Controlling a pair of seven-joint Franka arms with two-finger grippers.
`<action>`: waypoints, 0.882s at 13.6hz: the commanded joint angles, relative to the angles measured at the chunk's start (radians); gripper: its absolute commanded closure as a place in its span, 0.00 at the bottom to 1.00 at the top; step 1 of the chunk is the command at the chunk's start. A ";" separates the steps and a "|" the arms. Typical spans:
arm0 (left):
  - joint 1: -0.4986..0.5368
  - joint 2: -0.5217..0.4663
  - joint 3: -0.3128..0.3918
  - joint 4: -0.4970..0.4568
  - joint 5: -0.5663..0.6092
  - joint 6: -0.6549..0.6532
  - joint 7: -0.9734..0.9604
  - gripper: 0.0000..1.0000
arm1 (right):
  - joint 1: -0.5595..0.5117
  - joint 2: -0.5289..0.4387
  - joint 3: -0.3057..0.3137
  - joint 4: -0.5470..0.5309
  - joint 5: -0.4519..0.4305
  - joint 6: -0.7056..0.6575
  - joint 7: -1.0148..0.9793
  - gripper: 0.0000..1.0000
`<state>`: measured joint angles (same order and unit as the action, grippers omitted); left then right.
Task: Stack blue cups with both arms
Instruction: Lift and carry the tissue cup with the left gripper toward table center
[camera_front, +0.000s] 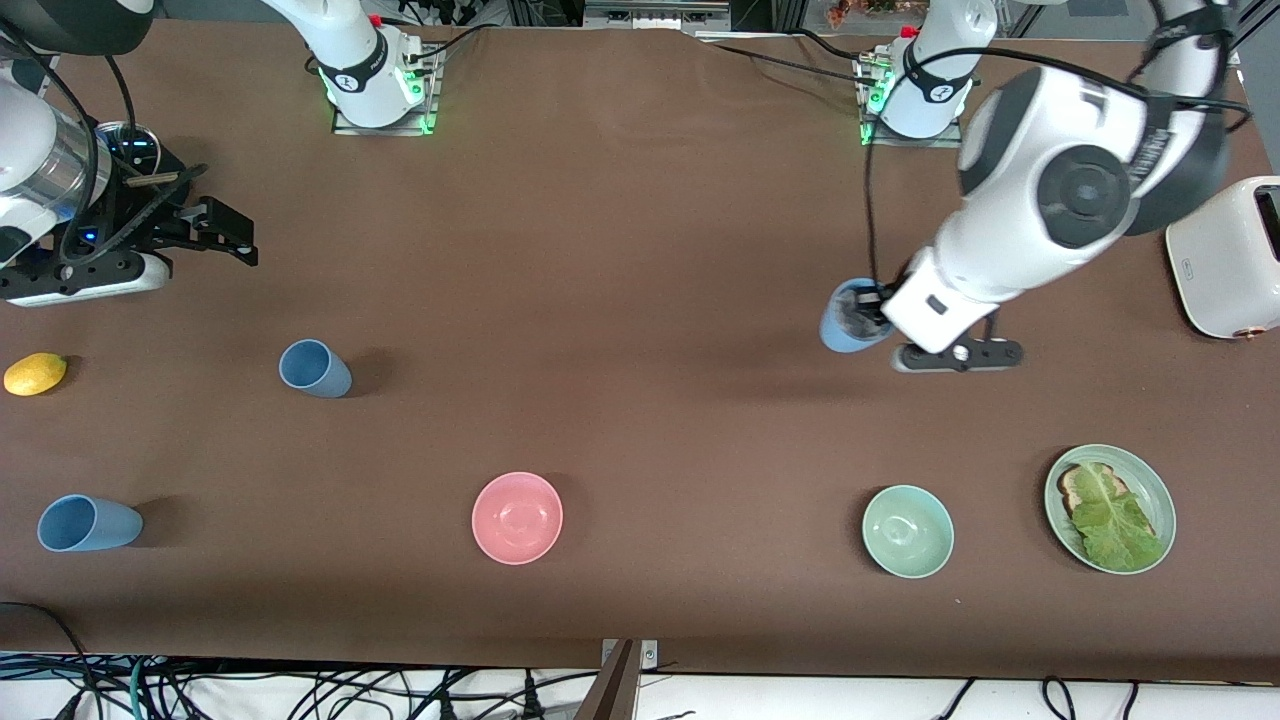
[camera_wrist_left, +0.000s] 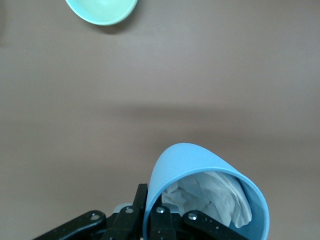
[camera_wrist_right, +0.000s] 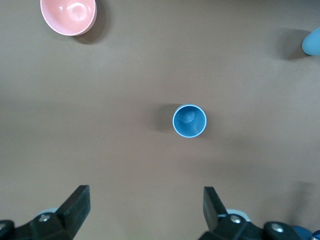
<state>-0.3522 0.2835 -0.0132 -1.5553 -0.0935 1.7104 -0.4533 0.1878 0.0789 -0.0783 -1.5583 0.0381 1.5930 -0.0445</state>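
Lemon (camera_front: 35, 374) sits at the right arm's end of the table. Nearer the front camera from it, a blue cup (camera_front: 88, 523) stands upright, mouth up.

Right gripper (camera_front: 225, 232) hangs in the air over bare brown table (camera_front: 620, 250) at the right arm's end, fingers (camera_wrist_right: 77, 204) spread wide, nothing between them. The right arm waits there.

A second blue cup, upright (camera_front: 315, 368) (camera_wrist_right: 189, 120), stands on the table, mouth up, empty, well apart from the first cup; the right wrist view looks straight down into it.

Pink bowl (camera_front: 517, 517) (camera_wrist_right: 68, 16) stands toward the table's middle, near the front camera's edge, empty.

Left gripper (camera_front: 868, 312) is up over the table toward the left arm's end, clamped tight on the rim of a third blue cup, held (camera_front: 848, 318) (camera_wrist_left: 200, 192). One finger (camera_wrist_left: 162, 225) goes inside the mouth, the other outside. This cup is tilted and off the table, with crumpled white paper (camera_wrist_left: 212, 197) inside it.

Mint-green bowl (camera_front: 908, 531) (camera_wrist_left: 102, 10) is empty and sits nearer the front camera than the held cup.

Beside that bowl, a green plate (camera_front: 1160, 500) carries toast (camera_front: 1078, 487) with a lettuce leaf (camera_front: 1115, 520) on top.

White toaster (camera_front: 1225, 260) stands at the left arm's end of the table.
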 joint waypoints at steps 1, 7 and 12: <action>-0.097 0.063 0.016 0.077 -0.034 -0.023 -0.178 1.00 | 0.001 -0.007 0.000 0.006 0.013 0.001 0.011 0.00; -0.260 0.192 0.018 0.153 -0.069 0.115 -0.529 1.00 | 0.016 -0.004 0.002 0.003 0.009 0.015 0.009 0.00; -0.333 0.287 0.019 0.153 -0.066 0.308 -0.703 1.00 | 0.015 -0.007 -0.006 0.006 0.022 0.021 0.009 0.00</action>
<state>-0.6524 0.5237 -0.0129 -1.4473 -0.1365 1.9800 -1.0991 0.2024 0.0794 -0.0786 -1.5577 0.0390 1.6059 -0.0429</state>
